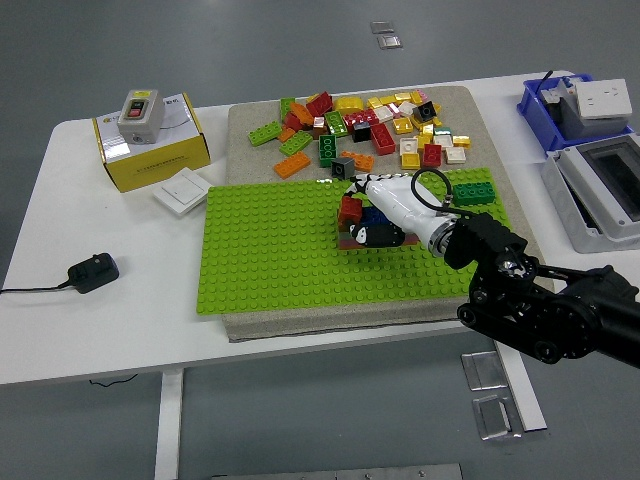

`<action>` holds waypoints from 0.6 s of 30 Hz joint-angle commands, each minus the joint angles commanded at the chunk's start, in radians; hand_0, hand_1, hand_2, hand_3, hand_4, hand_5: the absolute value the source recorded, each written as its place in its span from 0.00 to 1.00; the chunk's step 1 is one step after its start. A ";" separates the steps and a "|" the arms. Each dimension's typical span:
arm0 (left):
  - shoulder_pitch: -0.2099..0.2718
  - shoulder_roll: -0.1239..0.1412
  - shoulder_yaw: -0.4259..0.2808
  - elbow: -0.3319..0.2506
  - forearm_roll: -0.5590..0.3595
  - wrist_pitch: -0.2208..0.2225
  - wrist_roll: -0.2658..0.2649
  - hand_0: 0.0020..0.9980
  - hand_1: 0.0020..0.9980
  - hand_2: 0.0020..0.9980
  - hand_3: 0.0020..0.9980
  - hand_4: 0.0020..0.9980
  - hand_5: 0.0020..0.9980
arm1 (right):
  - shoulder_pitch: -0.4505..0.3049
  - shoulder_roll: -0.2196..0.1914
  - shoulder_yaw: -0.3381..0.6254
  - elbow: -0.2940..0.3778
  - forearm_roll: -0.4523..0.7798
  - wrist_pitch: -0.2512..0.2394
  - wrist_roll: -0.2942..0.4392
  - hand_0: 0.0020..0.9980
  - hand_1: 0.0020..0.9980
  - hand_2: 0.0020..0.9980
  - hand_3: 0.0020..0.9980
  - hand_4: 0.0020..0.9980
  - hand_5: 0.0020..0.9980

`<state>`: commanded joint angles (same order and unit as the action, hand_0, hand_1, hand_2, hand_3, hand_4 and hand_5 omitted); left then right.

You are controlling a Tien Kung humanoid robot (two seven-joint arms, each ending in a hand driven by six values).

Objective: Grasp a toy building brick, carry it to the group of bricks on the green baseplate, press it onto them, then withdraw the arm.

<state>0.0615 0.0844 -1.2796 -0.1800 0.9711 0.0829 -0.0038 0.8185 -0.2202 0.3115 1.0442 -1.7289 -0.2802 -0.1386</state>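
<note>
Right hand lying over the brick cluster on the green baseplate, near its far right part. Fingers curled onto the bricks; impossible to tell whether one is pinched.

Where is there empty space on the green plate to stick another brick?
The green baseplate is bare across its whole left half and along its near edge. It is crowded around the group of bricks, where the right hand sits, and beyond the far edge by the loose brick pile.
</note>
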 joint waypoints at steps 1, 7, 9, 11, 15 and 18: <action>0.000 0.000 0.000 0.000 0.000 0.000 0.000 0.66 0.66 0.59 0.60 0.21 0.72 | 0.000 0.000 0.001 0.000 0.001 0.000 0.000 0.80 0.87 0.94 0.74 0.57 0.44; -0.001 -0.001 -0.001 0.000 0.001 0.000 -0.002 0.66 0.66 0.59 0.60 0.21 0.72 | 0.000 0.000 0.002 0.003 0.007 -0.002 0.003 0.80 0.87 0.94 0.74 0.58 0.44; -0.001 -0.001 -0.002 0.000 0.002 0.000 -0.002 0.66 0.66 0.59 0.60 0.21 0.72 | 0.000 -0.001 0.002 0.004 0.008 -0.003 0.003 0.80 0.87 0.94 0.74 0.58 0.44; -0.001 -0.001 -0.002 0.000 0.001 -0.001 -0.002 0.66 0.66 0.59 0.60 0.21 0.72 | 0.000 -0.001 0.002 0.004 0.009 -0.003 0.003 0.80 0.87 0.94 0.74 0.58 0.45; -0.001 -0.002 -0.003 0.000 0.001 -0.001 -0.003 0.66 0.66 0.59 0.60 0.21 0.72 | -0.001 -0.001 0.000 0.005 0.010 -0.004 0.004 0.80 0.87 0.94 0.74 0.58 0.45; -0.001 -0.002 -0.003 0.000 0.002 0.000 -0.004 0.66 0.66 0.59 0.60 0.20 0.72 | -0.001 -0.002 0.001 0.006 0.010 -0.006 0.004 0.80 0.87 0.94 0.74 0.58 0.45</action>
<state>0.0609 0.0827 -1.2830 -0.1800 0.9730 0.0825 -0.0074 0.8171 -0.2220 0.3125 1.0507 -1.7192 -0.2858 -0.1342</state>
